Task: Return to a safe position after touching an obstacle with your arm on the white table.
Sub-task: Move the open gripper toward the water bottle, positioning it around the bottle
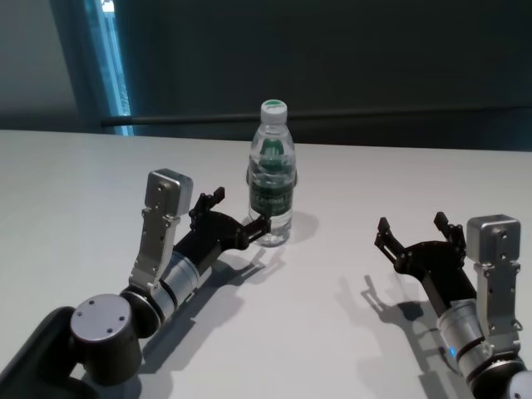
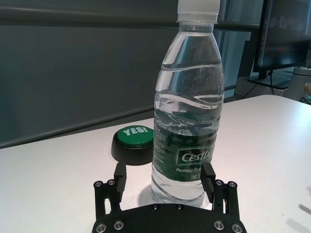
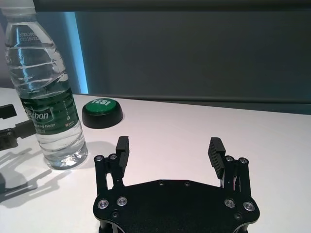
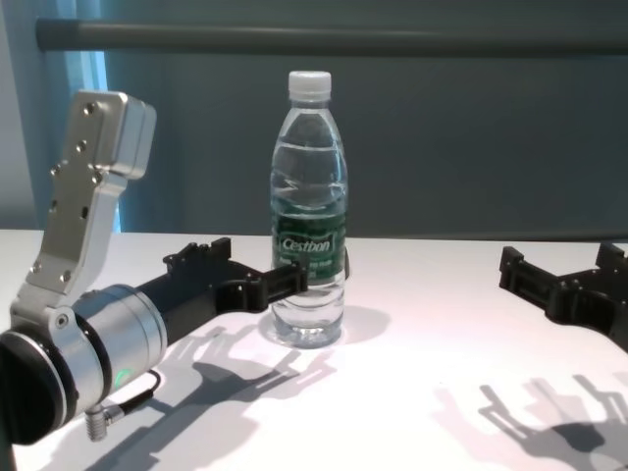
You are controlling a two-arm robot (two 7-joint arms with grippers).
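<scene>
left gripper [image 1: 237, 214] open, holding nothing, right finger against tall clear plastic water bottle [image 1: 272, 179] (upright, mid white matte table [image 1: 349, 349]) | right gripper [image 1: 411, 233] open, empty, well apart | risk: sideways retreat drags a finger into bottle, toppling it

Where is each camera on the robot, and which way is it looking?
Head: up high, looking down at the white table, both arms showing.
Chest: lower, facing the water bottle, left forearm showing.
Left wrist: on the left arm, its open left gripper against the bottle.
Right wrist: on the right arm, its open right gripper over bare table.
Both wrist views share the green button.
</scene>
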